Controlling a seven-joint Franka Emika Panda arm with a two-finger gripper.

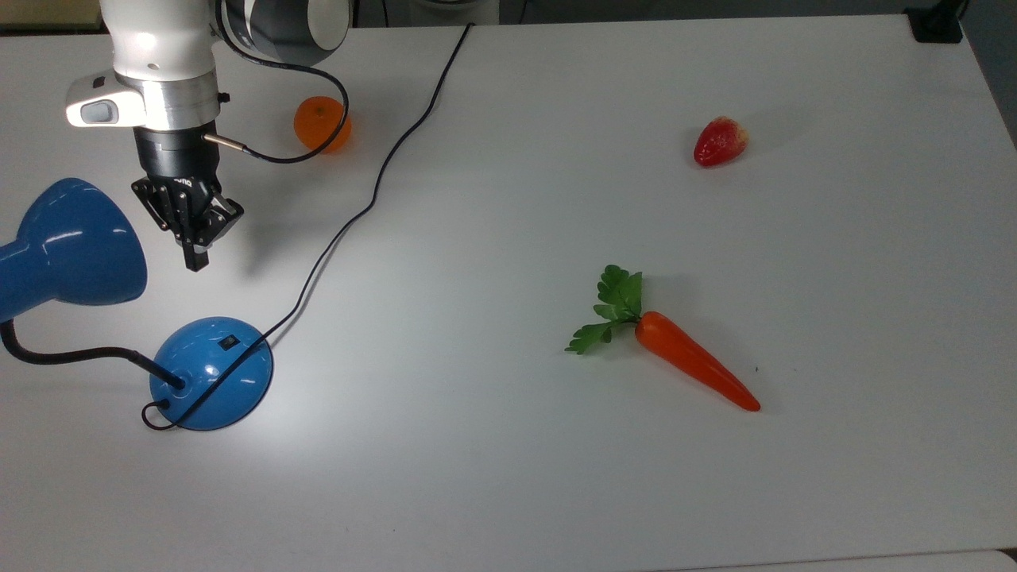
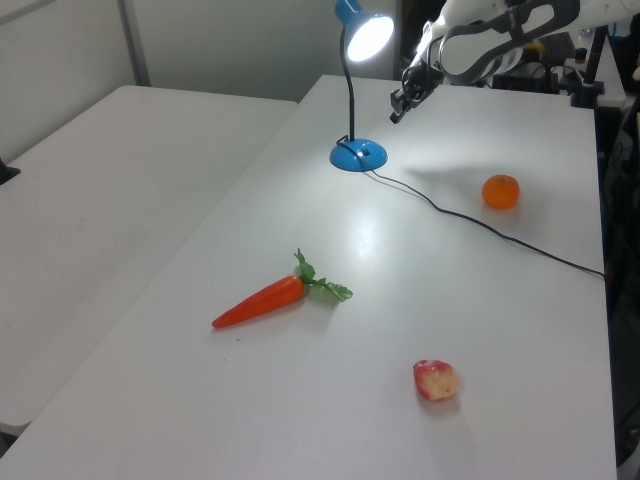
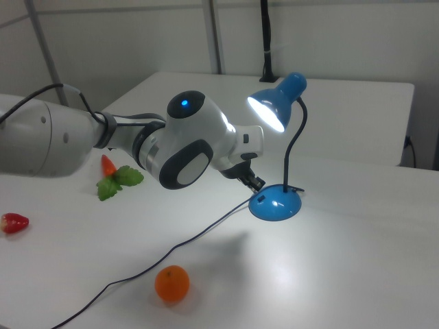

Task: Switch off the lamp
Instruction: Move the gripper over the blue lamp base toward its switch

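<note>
The blue lamp stands at the top view's left, its domed base (image 1: 212, 373) on the table with a small black switch (image 1: 229, 343) on top and its cone shade (image 1: 75, 245) raised on a black bendy neck. The bulb glows bright in the left view's shade (image 2: 368, 36) and in the right view's shade (image 3: 269, 110). My gripper (image 1: 195, 260) hangs above the table with its fingers shut on nothing, between the shade and the base, short of the switch. In the right view the gripper (image 3: 256, 183) sits just left of the base (image 3: 275, 204).
The lamp's thin black cord (image 1: 373, 191) runs from the base to the table's far edge. An orange (image 1: 321, 123) lies behind my arm, a strawberry (image 1: 720, 141) at the top view's right, a carrot (image 1: 693, 361) mid-table.
</note>
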